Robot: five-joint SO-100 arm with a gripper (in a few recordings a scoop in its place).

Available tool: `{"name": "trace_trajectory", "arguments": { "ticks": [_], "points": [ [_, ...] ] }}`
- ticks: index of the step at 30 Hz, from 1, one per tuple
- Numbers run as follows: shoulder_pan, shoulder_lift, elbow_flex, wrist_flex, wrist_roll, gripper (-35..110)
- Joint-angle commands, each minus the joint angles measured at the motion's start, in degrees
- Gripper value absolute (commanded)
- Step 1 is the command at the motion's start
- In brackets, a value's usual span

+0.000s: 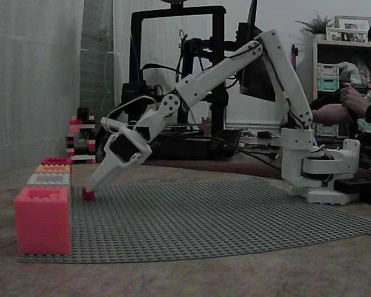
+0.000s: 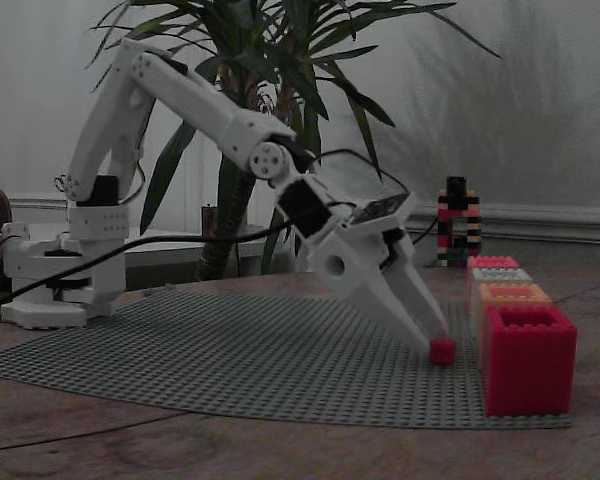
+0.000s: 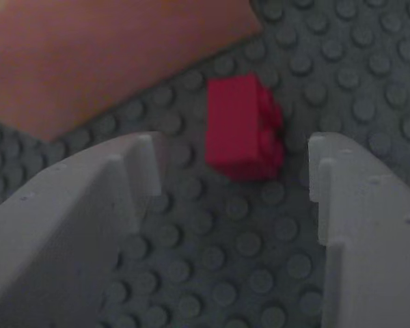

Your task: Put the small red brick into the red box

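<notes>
**On the studded grey baseplate: pick not yet made**

The small red brick (image 3: 242, 128) lies on the baseplate (image 1: 235, 216), just beyond the tips of the gripper (image 3: 232, 178), whose jaws stand apart and hold nothing. Grasp, lift and carry remain. The red box (image 2: 528, 358) stands near, at the baseplate's edge. The brick is tiny, matte and lies tilted.

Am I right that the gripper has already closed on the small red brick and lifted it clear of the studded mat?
Not quite. The small red brick sits on the studded mat, and the gripper is open around it, as the wrist view shows; its fingers are apart and not touching the brick.
</notes>
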Motion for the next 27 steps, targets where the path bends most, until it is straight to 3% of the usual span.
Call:
{"name": "trace_trajectory", "arguments": {
  "ticks": [1, 6, 12, 17, 21, 24, 27],
  "points": [
    [0.6, 1.1, -3.5, -1.7, -0.1, 18],
    [0.6, -0.2, -4.4, -1.8, 0.6, 18],
    [0.3, -0.8, -4.4, -2.7, 3.2, 0],
    [0.1, 2.3, -4.4, 0.3, 9.0, 0],
    [-0.3, 9.1, -8.1, 11.9, 25.0, 0],
    [0.6, 10.7, -19.3, 27.2, 42.7, 0],
    [3.5, 8.9, -30.4, 35.9, 56.7, 0]
  ]
}}
